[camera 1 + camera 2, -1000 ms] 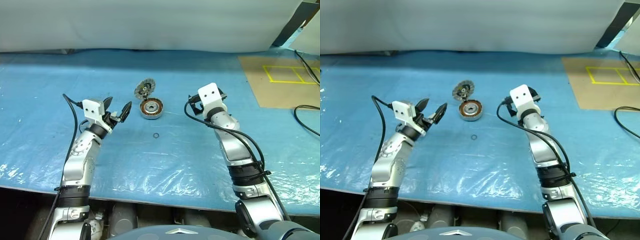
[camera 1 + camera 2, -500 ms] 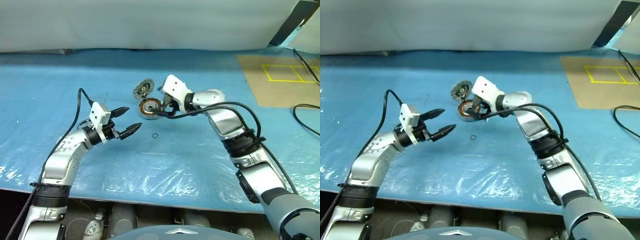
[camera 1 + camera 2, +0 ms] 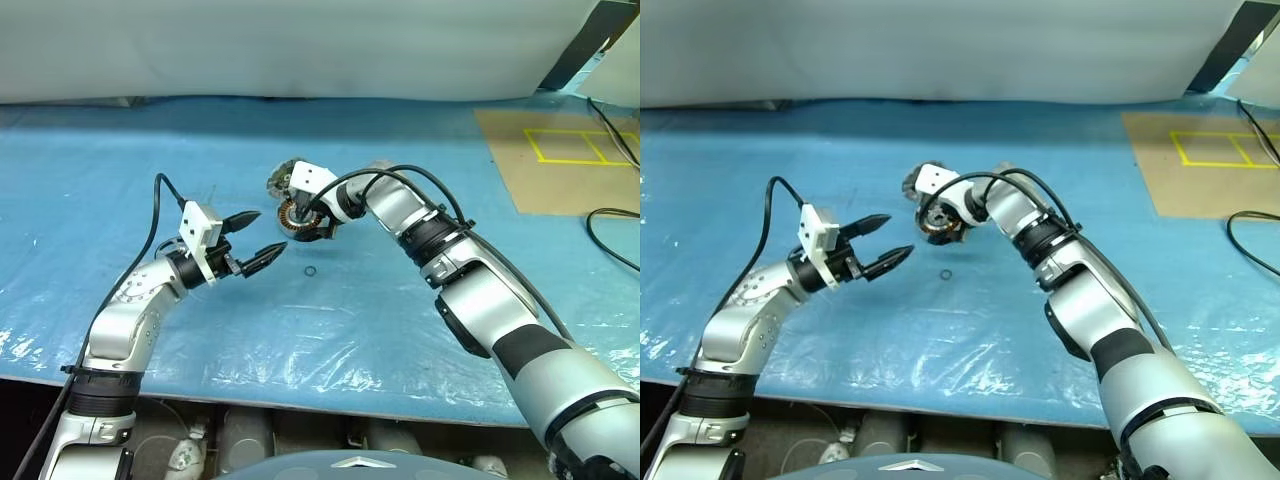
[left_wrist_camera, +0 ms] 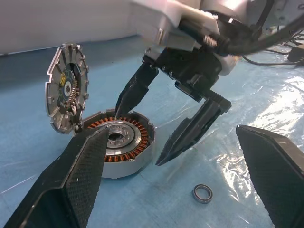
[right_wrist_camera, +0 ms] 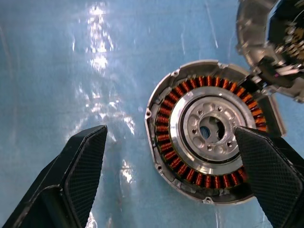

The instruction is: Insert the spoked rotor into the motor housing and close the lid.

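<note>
The motor housing [image 5: 209,128], a round silver puck with copper windings, lies on the blue sheet. Its lid [image 4: 66,95] stands upright at the housing's edge, its inner side facing over the housing. My right gripper [image 3: 310,222] points down over the housing, open, with one finger [image 4: 135,92] over the middle and the other [image 4: 190,135] beside the near rim. Nothing is held in it. My left gripper [image 3: 270,232] hovers open and empty to the left of the housing, pointing at it. The spoked rotor is out of view.
A small metal ring [image 3: 311,271] lies on the sheet just in front of the housing. A brown board with yellow tape [image 3: 560,160] and black cables [image 3: 610,225] sit at the right. The table's front edge [image 3: 300,400] runs close to me.
My right arm has swung left and tipped down, bringing its open gripper over the housing. My left gripper turned to the right toward the housing, then held still.
</note>
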Tool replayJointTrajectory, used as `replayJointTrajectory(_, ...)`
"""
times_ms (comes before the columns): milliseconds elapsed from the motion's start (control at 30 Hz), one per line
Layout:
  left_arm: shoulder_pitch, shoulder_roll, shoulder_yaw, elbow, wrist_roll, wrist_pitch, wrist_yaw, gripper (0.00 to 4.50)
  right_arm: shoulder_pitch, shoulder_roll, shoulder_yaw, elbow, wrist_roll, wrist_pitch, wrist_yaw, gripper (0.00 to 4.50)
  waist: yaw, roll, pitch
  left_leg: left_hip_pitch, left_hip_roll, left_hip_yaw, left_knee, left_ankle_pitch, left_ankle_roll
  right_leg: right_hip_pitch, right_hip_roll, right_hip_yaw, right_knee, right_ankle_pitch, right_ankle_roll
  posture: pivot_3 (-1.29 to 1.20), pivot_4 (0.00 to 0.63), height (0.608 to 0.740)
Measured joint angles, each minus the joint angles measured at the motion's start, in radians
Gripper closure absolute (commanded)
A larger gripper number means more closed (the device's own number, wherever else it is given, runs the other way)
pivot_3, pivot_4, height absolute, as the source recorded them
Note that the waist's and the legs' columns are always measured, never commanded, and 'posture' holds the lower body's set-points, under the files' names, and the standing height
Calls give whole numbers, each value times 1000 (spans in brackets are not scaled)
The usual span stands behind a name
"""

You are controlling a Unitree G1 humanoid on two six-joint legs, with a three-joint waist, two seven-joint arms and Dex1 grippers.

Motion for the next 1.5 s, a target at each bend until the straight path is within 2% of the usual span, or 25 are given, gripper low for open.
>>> replayJointTrajectory(600, 34, -52, -1, -57, -22, 44, 73, 0, -20, 99, 9, 185, -131, -168, -70, 18, -1, 0, 0, 1, 2, 0, 3, -2, -2, 0, 0, 0, 1, 1, -1, 0, 150, 740)
replayJointTrajectory(700, 34, -53, -6, -58, -22, 51, 79, 0, -33, 107, 12, 219, -153, -195, -73, 629, -1, 1, 0, 1, 2, 0, 3, -2, -2, 1, 0, 0, 2, 1, -2, 0, 150, 740)
replayJointTrajectory(867, 33, -54, -8, -68, -22, 53, 93, 0, -55, 121, 13, 230, -199, -197, -74, 2259, -2, 1, 0, 1, 2, 1, 4, -2, -2, 1, 0, 0, 2, 1, -2, 0, 150, 740)
replayJointTrajectory(1033, 27, -56, -7, -73, -28, 54, 96, 0, -89, 154, 6, 232, -211, -164, -67, 2259, -7, 1, 1, 1, 3, 0, 3, -2, -2, 0, 1, 0, 2, 0, -2, 0, 150, 740)
replayJointTrajectory(1167, 30, -55, 2, -110, -101, 109, 91, 0, -117, 184, -14, 223, -198, -87, -18, 2259, -4, 2, 1, 0, 3, 0, 2, -2, -2, -1, 1, 0, 2, 0, -3, 0, 150, 740)
replayJointTrajectory(1333, 76, 13, 106, -171, -245, 201, 69, 0, -93, 184, -7, 16, -162, 145, 137, 2259, -3, 2, 1, -2, 4, 0, 2, -2, -3, -2, 2, -1, 1, 0, -2, 0, 150, 740)
replayJointTrajectory(1500, 103, 84, 172, -180, -277, 222, 54, 0, -60, 172, 27, -125, -145, 252, 189, 2259, -2, 2, 1, -1, 4, -1, 2, -2, -3, -2, 2, -1, 1, 1, -2, 0, 150, 740)
